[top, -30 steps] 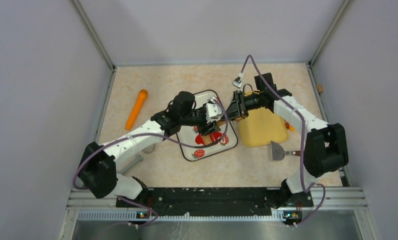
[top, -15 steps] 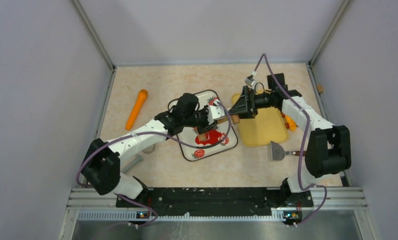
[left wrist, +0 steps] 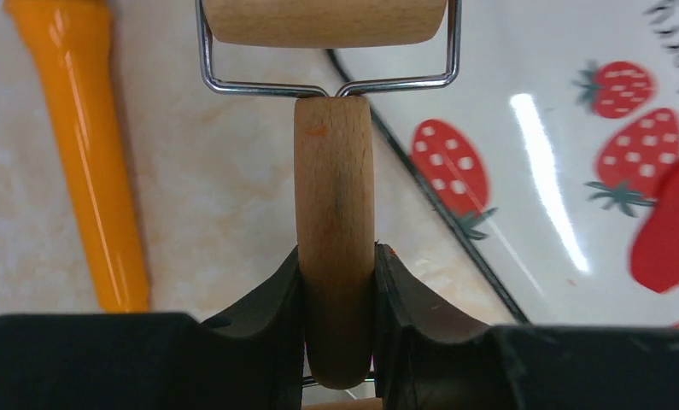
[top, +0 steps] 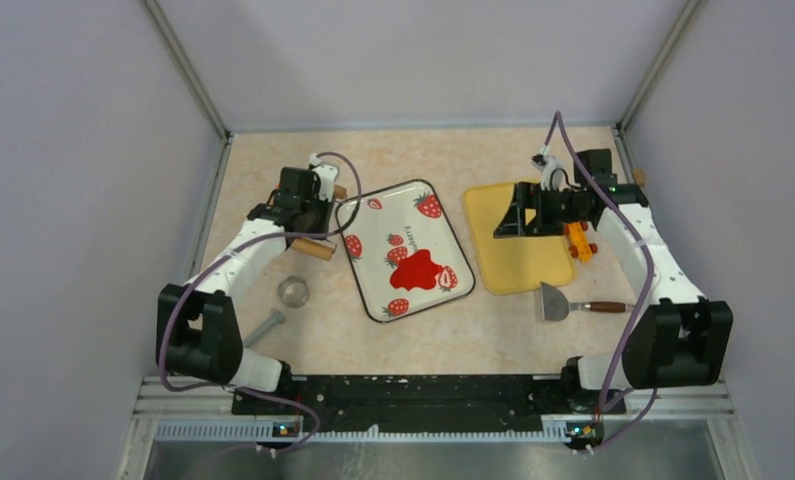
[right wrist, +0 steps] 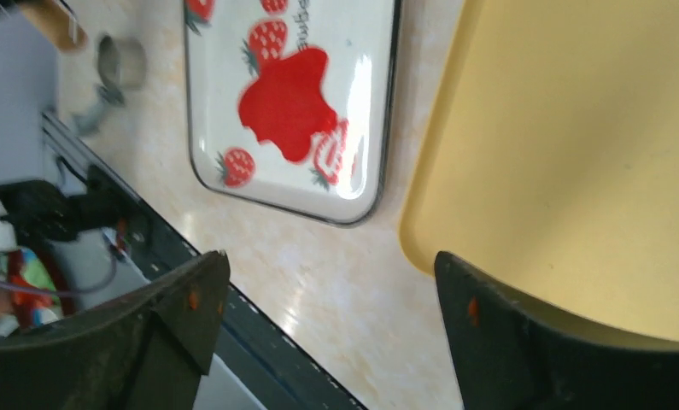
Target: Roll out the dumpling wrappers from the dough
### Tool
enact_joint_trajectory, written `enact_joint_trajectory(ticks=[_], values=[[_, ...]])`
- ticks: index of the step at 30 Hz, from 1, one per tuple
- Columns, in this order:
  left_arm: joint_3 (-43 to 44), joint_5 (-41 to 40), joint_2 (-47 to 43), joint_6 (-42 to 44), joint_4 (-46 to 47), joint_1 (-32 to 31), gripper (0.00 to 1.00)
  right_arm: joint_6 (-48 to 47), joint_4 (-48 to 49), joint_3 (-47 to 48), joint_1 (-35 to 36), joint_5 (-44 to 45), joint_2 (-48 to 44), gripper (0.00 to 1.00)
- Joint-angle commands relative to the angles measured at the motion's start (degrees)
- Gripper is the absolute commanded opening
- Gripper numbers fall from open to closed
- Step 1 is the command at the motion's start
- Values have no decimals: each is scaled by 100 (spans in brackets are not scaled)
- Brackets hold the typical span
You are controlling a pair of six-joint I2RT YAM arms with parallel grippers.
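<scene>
left gripper [left wrist: 336, 286] clamps rolling pin [left wrist: 334, 188]; dough [top: 419, 268] flat on tray [top: 373, 276]

Bright red dough [top: 420, 268], pressed flat into a ragged, lobed blob, lies near the middle of a white strawberry-printed tray [top: 403, 200].

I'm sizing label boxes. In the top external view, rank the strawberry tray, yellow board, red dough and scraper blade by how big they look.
1. strawberry tray
2. yellow board, partly covered
3. red dough
4. scraper blade
</scene>
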Motion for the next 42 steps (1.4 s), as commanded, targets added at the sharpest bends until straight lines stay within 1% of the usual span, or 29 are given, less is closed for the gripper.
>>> enact_joint_trajectory(ticks=[1, 6, 10, 13, 16, 17, 20, 23, 27, 28, 30, 32, 35, 36, 37, 38, 39, 42], values=[[335, -569, 351, -346, -105, 382, 0, -143, -233, -404, 27, 777, -384, 96], [836, -608, 1180, -354, -171, 665, 0, -505, -350, -523, 27, 618, -449, 97], [1157, -633, 1644, -131, -116, 843, 0, -433, -267, -426, 20, 573, -501, 97], [1471, -502, 1997, -70, -374, 984, 0, -638, -369, -312, 22, 329, -492, 98], [1573, -382, 2187, -54, -427, 1118, 0, -749, -586, -135, 30, 46, -377, 98], [1580, -285, 2231, 11, -417, 1154, 0, -737, -574, -122, 27, 51, -365, 98], [1676, 193, 2464, 266, -572, 1182, 0, -634, -328, -236, 21, 441, -450, 98], [1795, 287, 2680, 290, -752, 1199, 1, -432, -344, -225, 27, 639, -361, 99], [1741, 485, 2732, 162, -803, 1208, 2, -485, -366, -175, 31, 732, -320, 99], [1731, 476, 2749, 105, -812, 1208, 5, -514, -367, -162, 27, 741, -307, 99], [1726, 390, 2765, -5, -846, 1208, 15, -571, -367, -125, 30, 742, -263, 99], [1712, 264, 2733, -129, -902, 1208, 31, -604, -357, -100, 30, 734, -251, 99], [1640, 289, 2443, -166, -1011, 1208, 49, -632, -380, -56, 28, 734, -234, 99], [1623, 268, 2312, -189, -1049, 1209, 57, -652, -393, -48, 22, 733, -239, 99], [1605, 260, 2170, -205, -1104, 1208, 74, -669, -405, -42, 26, 733, -242, 99], [1596, 255, 2015, -228, -1148, 1208, 96, -676, -411, -34, 30, 733, -247, 99], [1583, 263, 1854, -273, -1178, 1215, 99, -699, -408, -35, 27, 733, -254, 99], [1672, 244, 1377, -485, -1347, 1217, 99, -748, -419, -10, 22, 764, -266, 99]])
